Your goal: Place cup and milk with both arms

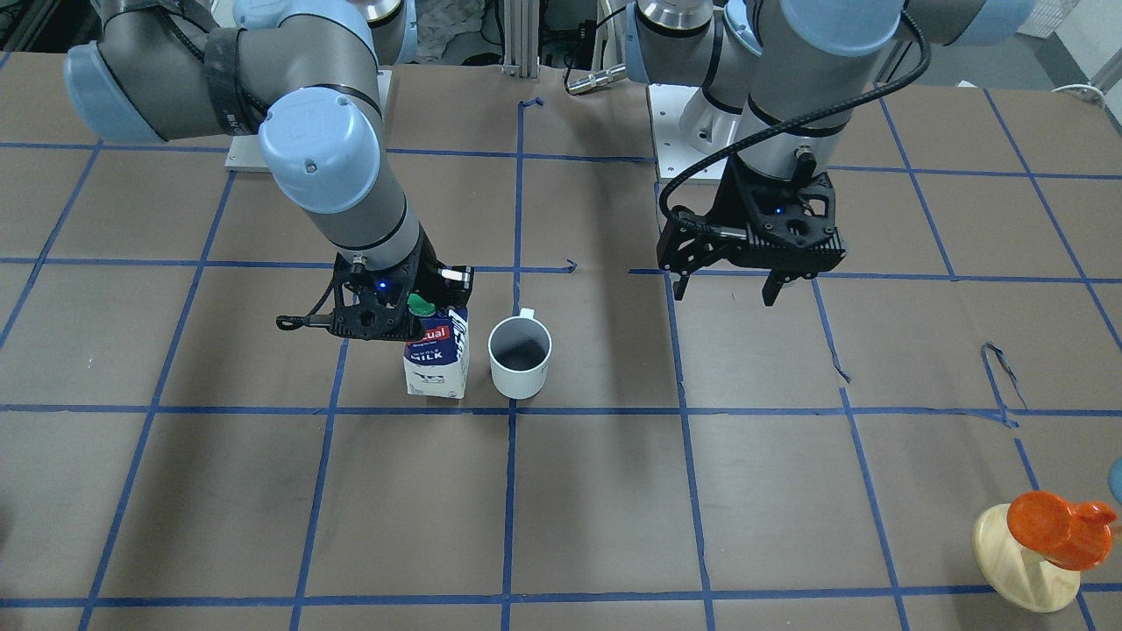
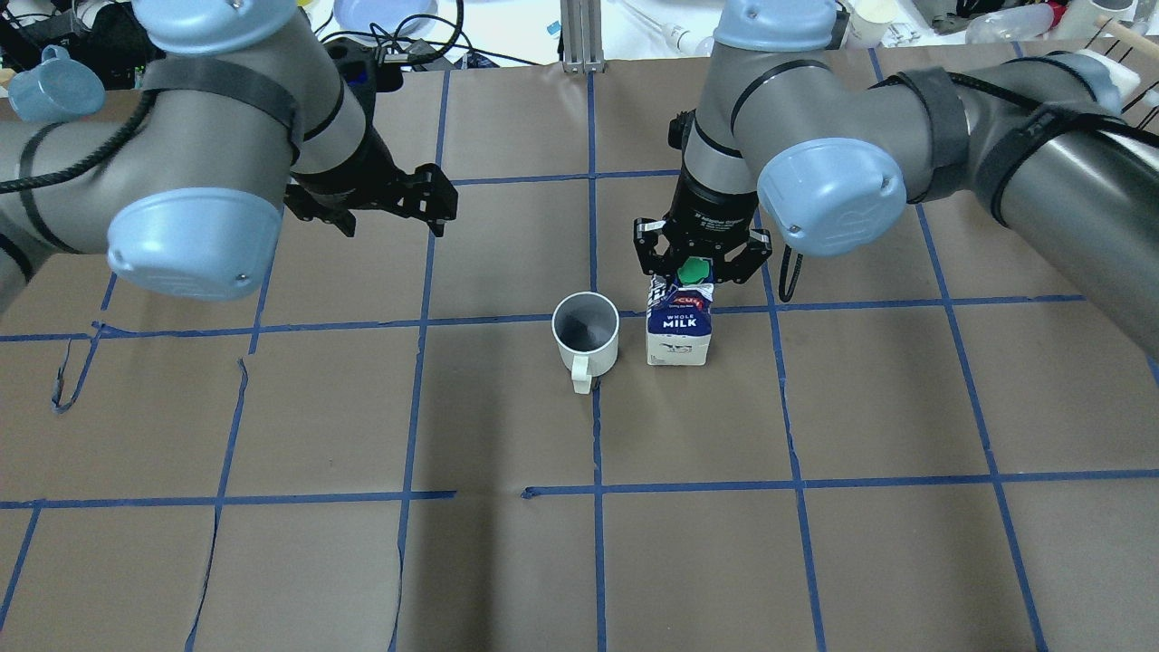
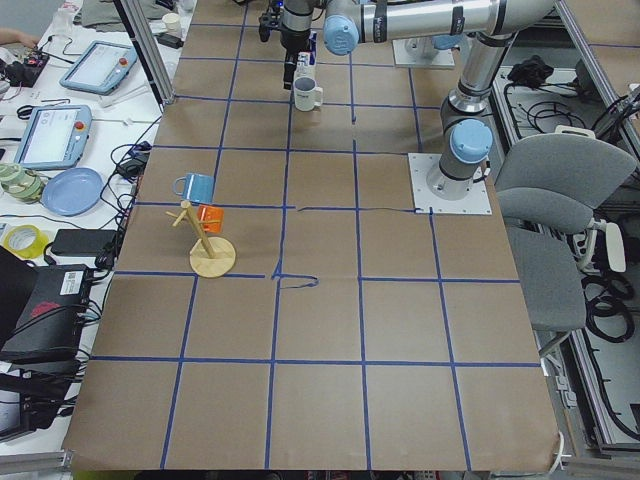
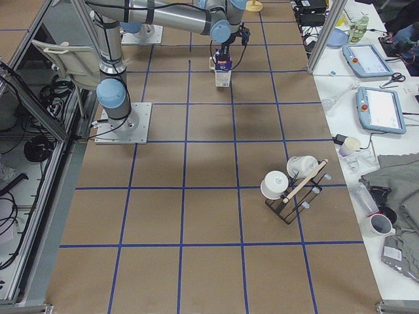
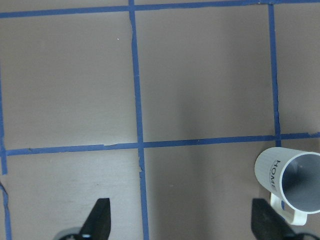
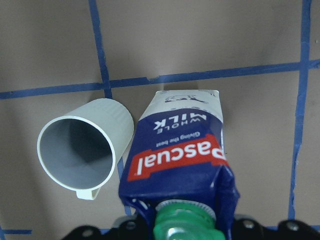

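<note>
Right gripper (image 2: pixel 695 270): down over the gable top of the milk carton (image 1: pixel 436 359), jaws on either side of the green cap. The right wrist view shows black finger parts close against both sides of the top, so the jaws seem clamped on it, though the contact itself is mostly hidden.

Carton: upright, base on the table (image 1: pixel 614 491), label facing away from the robot.

Cup (image 1: pixel 520 355): upright and unheld, just beside the carton on its robot-left side with a narrow gap between them. Handle points toward the robot.

Left gripper (image 1: pixel 727 294): jaws spread wide, holding nothing, hanging above bare table well apart from the cup.

Orange cup (image 1: pixel 1056 526): on a wooden stand near the far table edge.
</note>
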